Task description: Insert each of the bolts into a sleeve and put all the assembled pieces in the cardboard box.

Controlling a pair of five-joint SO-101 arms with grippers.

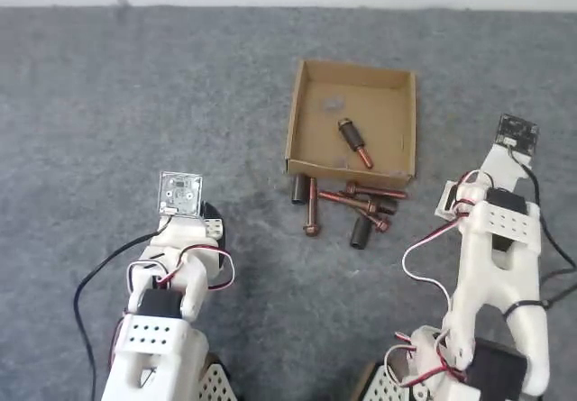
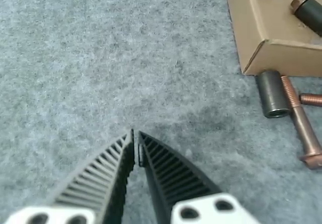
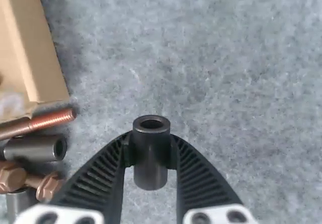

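My right gripper is shut on an upright dark sleeve, held over the grey carpet to the right of the cardboard box. One assembled bolt and sleeve lies inside the box. In front of the box lie loose copper bolts and dark sleeves in a small pile. My left gripper is shut with nothing in it, low over the carpet to the left of the pile. A sleeve and a bolt lie beyond it by the box corner.
Grey carpet covers the table. The left arm stands at the front left and the right arm at the front right. A pale wall edge runs along the back.
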